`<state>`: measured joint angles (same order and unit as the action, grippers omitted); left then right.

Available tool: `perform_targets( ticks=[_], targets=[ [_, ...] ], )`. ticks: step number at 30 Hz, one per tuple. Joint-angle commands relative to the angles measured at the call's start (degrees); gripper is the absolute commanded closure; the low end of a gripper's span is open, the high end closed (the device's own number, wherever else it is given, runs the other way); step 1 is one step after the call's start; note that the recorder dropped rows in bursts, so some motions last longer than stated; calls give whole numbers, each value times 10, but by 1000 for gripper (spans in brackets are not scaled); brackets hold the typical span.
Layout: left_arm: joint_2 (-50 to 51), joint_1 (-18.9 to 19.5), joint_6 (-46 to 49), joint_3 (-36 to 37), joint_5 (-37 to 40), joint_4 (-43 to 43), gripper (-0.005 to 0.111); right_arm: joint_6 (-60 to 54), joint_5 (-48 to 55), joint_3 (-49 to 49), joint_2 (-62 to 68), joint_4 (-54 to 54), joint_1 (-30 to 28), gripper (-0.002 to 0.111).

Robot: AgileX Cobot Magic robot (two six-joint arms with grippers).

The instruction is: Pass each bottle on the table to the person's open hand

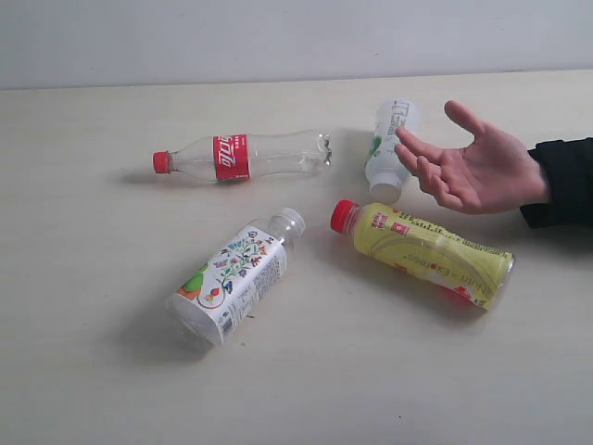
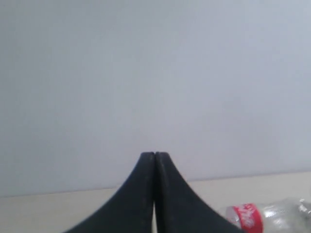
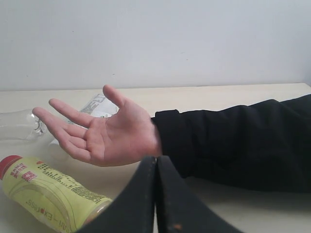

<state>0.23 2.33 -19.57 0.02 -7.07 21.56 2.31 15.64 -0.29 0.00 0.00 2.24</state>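
exterior view: white-green bottle point(image 1: 384, 153) just beside person's open hand point(image 1: 477, 171), yellow bottle point(image 1: 426, 252) near it, red-label bottle point(image 1: 243, 156) and floral bottle point(image 1: 236, 278) well apart from it, all lying flat, likely to roll if nudged | left wrist view: left gripper point(image 2: 154, 160) clenched, empty | right wrist view: right gripper point(image 3: 156, 165) clenched, empty, near the hand, may bump fingers point(image 3: 68, 111) | smooth beige table point(image 3: 233, 92), bare pale wall point(image 3: 155, 39)

Hand: a person's open hand point(image 3: 104, 138), palm up, fingers spread, above the table point(image 3: 218, 94).
Sleeve: black sleeve point(image 3: 233, 141) covering the arm.
Gripper: right gripper point(image 3: 155, 158), 2 black jaws pressed together, empty, near the wrist.
Bottles: 1 yellow bottle point(image 3: 53, 194) with red cap point(image 3: 9, 162), lying flat; 1 white-labelled bottle point(image 3: 97, 104) partly hidden behind the fingers.
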Motion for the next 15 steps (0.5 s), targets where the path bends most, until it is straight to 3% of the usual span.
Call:
perform_targets(
  ticks=[1, 5, 8, 12, 15],
  targets=[
    [-2, -1, -110, 0, -47, -3, 107, -2, -4, 3, 0, 0, -3, 108],
    [-2, -1, -198, 0, -54, -3, 107, -2, -4, 3, 0, 0, -3, 108],
    [-2, -1, -199, 0, -62, -2, 107, -2, -4, 3, 0, 0, -3, 108],
    [-2, -1, -210, 0, -138, -4, 107, -2, -4, 3, 0, 0, -3, 108],
    [1, -1, -213, 0, -170, -55, 107, -2, -4, 3, 0, 0, -3, 108]
  ],
)
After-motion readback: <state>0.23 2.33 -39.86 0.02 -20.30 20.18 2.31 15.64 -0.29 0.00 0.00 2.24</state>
